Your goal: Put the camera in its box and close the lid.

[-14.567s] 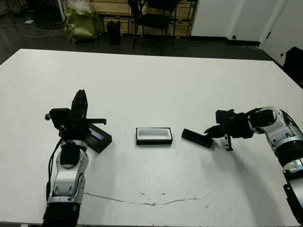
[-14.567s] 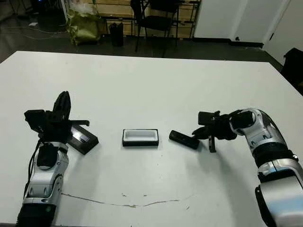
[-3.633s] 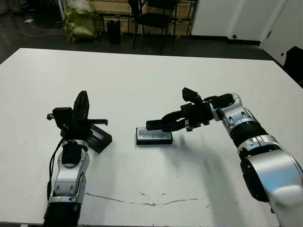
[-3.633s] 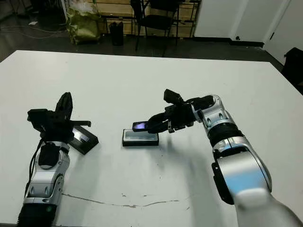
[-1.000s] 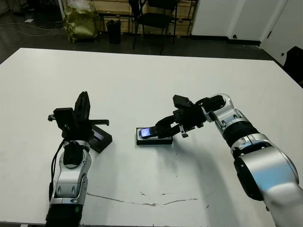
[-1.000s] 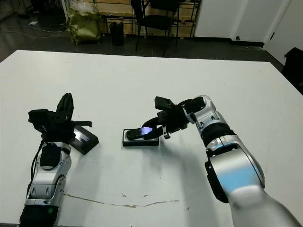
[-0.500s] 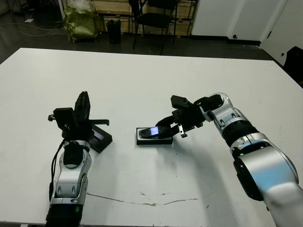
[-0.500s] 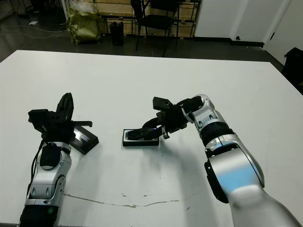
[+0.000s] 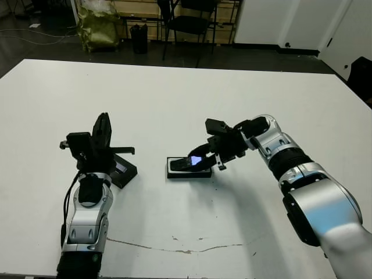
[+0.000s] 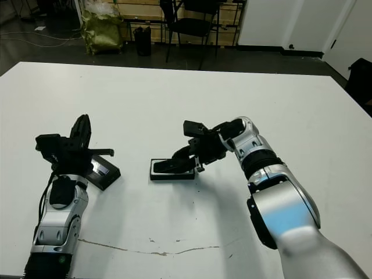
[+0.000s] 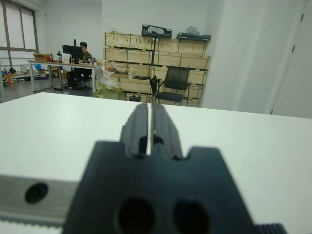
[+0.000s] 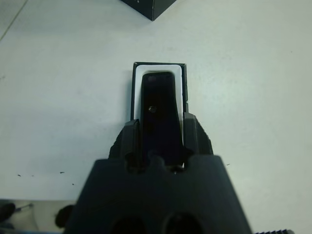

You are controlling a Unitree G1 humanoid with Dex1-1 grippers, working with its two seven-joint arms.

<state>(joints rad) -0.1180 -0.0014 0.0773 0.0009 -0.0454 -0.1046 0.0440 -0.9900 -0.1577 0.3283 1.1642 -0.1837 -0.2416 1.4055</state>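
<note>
your right claw point(image 12: 161, 141) has lowered the camera point(image 12: 157, 105), still clenched on it, into the box point(image 9: 189, 170) just ahead; release next. left claw point(image 11: 148, 129), pressed closed, idles near the lid point(image 9: 121, 170).

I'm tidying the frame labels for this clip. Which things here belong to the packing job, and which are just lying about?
Belong to the job:
camera, held by the right tool over the box
box
lid, beside the left tool

Just lying about:
chair, bin and yellow-green bag beyond the table
</note>
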